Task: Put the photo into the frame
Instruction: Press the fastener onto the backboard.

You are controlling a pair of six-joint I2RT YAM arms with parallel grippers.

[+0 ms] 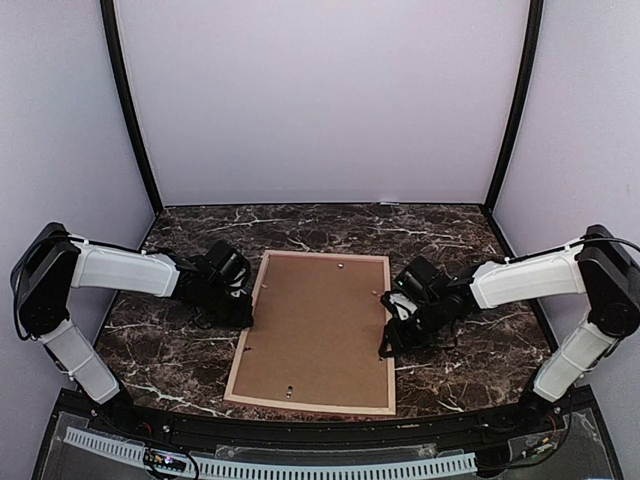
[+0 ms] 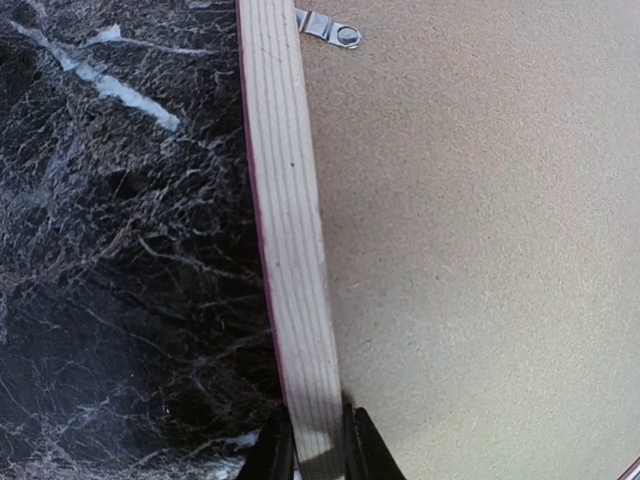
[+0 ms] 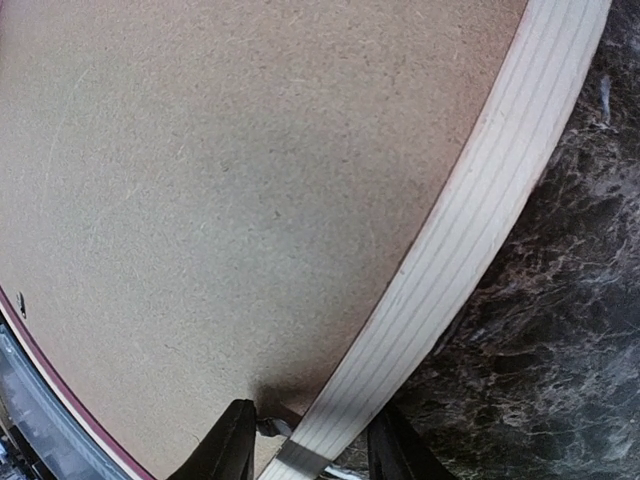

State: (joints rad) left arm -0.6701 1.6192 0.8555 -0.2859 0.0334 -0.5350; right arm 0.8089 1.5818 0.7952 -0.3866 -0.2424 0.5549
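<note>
The frame (image 1: 243, 350) lies face down in the middle of the table, with its pale wood back up and a thin pink-red edge showing. A brown hardboard backing panel (image 1: 318, 330) fills it. The photo is out of view. My left gripper (image 1: 247, 308) is shut on the frame's left rail (image 2: 285, 200), and its fingertips (image 2: 370, 455) press both sides of the wood. My right gripper (image 1: 388, 338) straddles the right rail (image 3: 470, 230). Its jaws stand wider than the rail, with a gap on the panel side, where a small metal tab (image 3: 272, 427) sits by the finger.
A metal retaining tab (image 2: 330, 28) sits on the backing panel (image 2: 480, 250) near the left rail. Further small tabs show at the frame's far (image 1: 342, 266) and near (image 1: 289, 392) ends. Dark marble tabletop (image 1: 170, 350) surrounds the frame, and pale enclosure walls stand close on three sides.
</note>
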